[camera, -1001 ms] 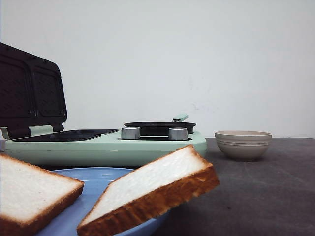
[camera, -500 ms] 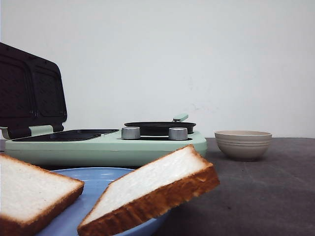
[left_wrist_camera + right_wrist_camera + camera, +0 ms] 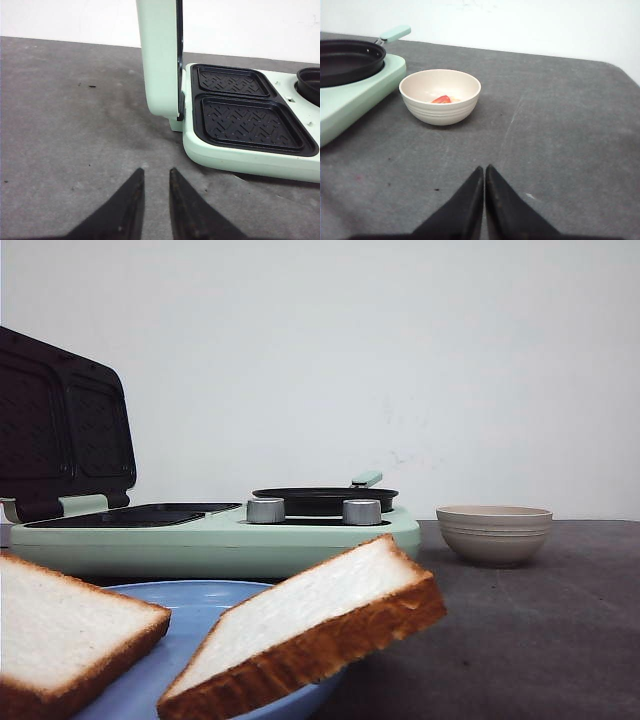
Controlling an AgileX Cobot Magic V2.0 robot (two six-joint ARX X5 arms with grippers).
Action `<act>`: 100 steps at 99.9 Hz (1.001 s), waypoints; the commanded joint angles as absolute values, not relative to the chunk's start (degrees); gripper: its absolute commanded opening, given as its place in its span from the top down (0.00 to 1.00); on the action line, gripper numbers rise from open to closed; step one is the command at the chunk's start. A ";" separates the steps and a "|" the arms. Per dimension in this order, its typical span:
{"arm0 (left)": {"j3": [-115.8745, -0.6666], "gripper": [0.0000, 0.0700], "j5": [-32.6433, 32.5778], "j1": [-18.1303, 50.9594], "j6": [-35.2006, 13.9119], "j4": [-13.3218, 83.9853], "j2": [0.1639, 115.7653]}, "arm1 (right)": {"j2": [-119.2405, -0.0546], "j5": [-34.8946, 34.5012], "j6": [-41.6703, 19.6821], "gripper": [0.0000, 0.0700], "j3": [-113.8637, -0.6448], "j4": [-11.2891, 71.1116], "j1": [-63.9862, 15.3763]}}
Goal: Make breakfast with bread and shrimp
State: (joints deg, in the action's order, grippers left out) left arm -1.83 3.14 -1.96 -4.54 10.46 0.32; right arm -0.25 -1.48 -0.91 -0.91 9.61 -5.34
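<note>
Two thick slices of bread lie on a blue plate point(image 3: 200, 602) close to the front camera, one at the left point(image 3: 60, 625) and one leaning over the plate's right rim point(image 3: 310, 615). A small pinkish-red shrimp point(image 3: 441, 99) lies inside the beige ribbed bowl point(image 3: 440, 114), which also shows in the front view as the bowl point(image 3: 494, 535). My left gripper point(image 3: 156, 171) hovers over bare table beside the sandwich maker, slightly open and holding nothing. My right gripper point(image 3: 484, 167) is shut and empty, a little short of the bowl. Neither gripper shows in the front view.
A mint-green sandwich maker point(image 3: 220, 540) stands mid-table with its lid point(image 3: 60, 425) raised upright. Its two black ribbed grill plates point(image 3: 252, 122) are bare. A black pan point(image 3: 347, 60) with a mint handle sits on its right half, next to the bowl.
</note>
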 commanded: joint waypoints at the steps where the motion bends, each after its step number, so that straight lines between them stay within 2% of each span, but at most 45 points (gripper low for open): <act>1: -0.86 1.00 3.42 -1.91 -9.17 10.72 0.27 | -0.21 -1.50 -6.74 1.00 -0.75 9.04 -5.43; 7: -1.19 1.00 3.36 -1.91 -14.83 10.85 0.30 | -0.21 -1.48 -9.80 1.00 -0.95 8.95 -5.43; 19: -3.09 1.00 3.14 -1.91 -20.60 11.22 0.32 | -0.27 -2.28 -18.94 1.00 -3.36 9.17 -5.43; 28: -5.61 0.99 5.06 -1.91 -22.37 11.25 0.45 | -1.02 -5.61 -25.91 1.00 -6.22 9.26 -5.43; 43: -12.51 0.99 8.08 -1.91 -23.35 14.59 3.42 | -4.73 -9.15 -30.02 1.00 -13.13 10.98 -5.43; 59: -21.67 0.99 10.85 -1.91 -22.06 21.82 10.83 | -13.43 -9.04 -29.85 1.00 -23.81 19.88 -5.43; 78: -31.31 0.99 20.12 -1.91 -19.64 31.64 23.14 | -27.44 -12.12 -24.73 1.00 -34.68 32.75 -5.48; 88: -34.48 0.99 22.17 -1.91 -18.61 35.11 28.40 | -32.01 -15.03 -24.67 1.00 -37.10 32.53 -5.48; 100: -35.90 0.99 23.88 -1.91 -18.68 36.95 31.46 | -34.09 -15.27 -24.73 1.00 -38.00 32.14 -5.48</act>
State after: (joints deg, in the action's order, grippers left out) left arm -34.65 22.76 -1.91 -19.81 36.60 30.92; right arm -34.04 -15.03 -25.52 -36.75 32.60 -5.34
